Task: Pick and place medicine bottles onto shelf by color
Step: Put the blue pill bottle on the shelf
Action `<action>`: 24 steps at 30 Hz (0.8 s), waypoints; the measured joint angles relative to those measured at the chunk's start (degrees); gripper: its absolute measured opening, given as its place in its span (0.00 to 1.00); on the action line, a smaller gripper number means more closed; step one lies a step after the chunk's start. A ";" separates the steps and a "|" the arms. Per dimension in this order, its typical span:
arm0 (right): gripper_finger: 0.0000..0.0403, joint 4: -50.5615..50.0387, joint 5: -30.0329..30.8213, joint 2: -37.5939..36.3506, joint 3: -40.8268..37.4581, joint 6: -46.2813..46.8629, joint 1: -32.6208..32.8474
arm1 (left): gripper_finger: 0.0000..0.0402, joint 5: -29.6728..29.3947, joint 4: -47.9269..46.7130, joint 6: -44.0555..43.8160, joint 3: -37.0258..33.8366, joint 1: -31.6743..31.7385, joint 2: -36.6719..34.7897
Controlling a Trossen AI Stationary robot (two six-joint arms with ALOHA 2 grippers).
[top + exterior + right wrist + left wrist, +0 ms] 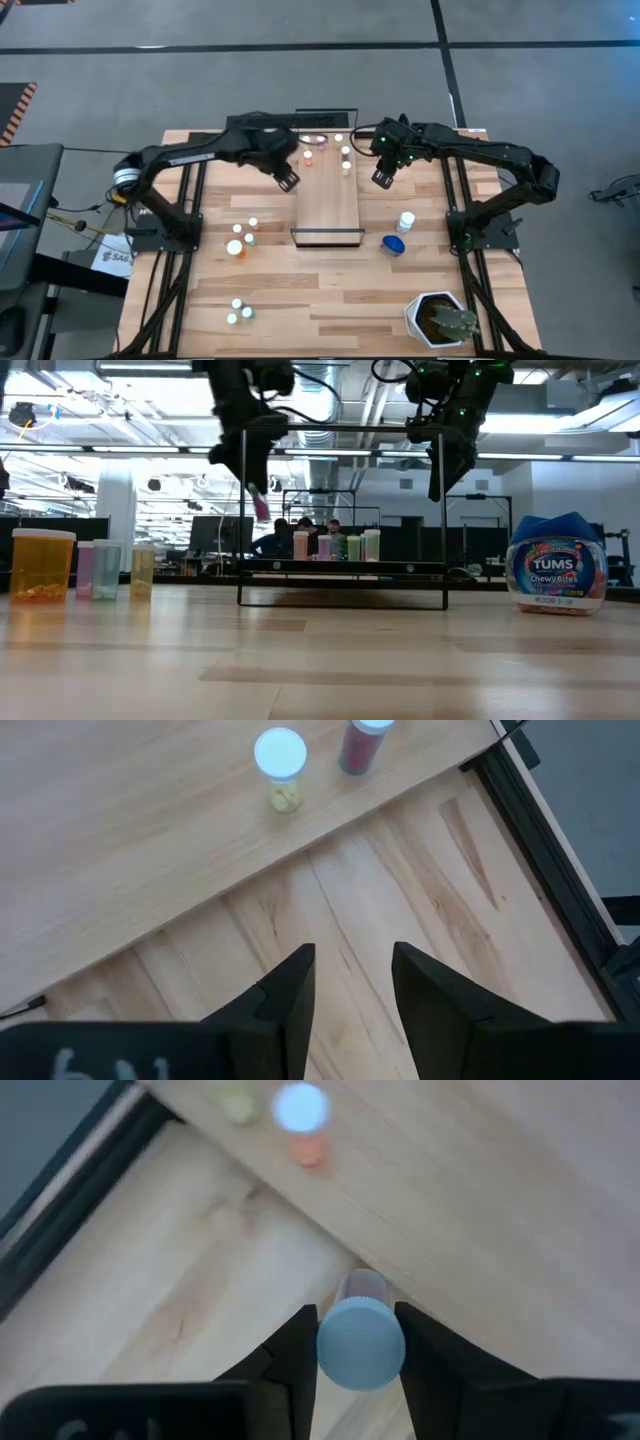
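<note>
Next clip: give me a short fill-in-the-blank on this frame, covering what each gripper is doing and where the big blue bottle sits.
1. The left gripper is shut on a small bottle with a ____ body.
2. The right gripper holds ____ between its fingers.
3. In the high view, the blue bottle lies on the tabletop, on the ____ arm's side of the shelf.

Missing words: pink; nothing; right

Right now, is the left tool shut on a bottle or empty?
Shut on a bottle. In the left wrist view the left tool has both fingers pressed against the white cap of a pink bottle, above the shelf edge.
</note>
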 joint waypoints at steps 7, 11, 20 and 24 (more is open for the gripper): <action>0.39 -0.11 0.02 0.00 0.00 -1.01 0.00 | 0.26 -0.17 -5.47 8.52 10.21 -1.56 11.74; 0.38 -0.11 0.00 0.00 0.00 -1.08 0.00 | 0.26 -0.17 -4.93 11.84 13.35 -1.48 14.75; 0.38 0.06 0.00 0.00 0.00 -2.34 0.00 | 0.26 1.31 -3.68 13.11 13.56 -0.53 17.94; 0.38 0.21 0.00 0.00 0.02 -2.36 -0.07 | 0.26 1.64 -1.60 13.95 13.57 -0.60 18.15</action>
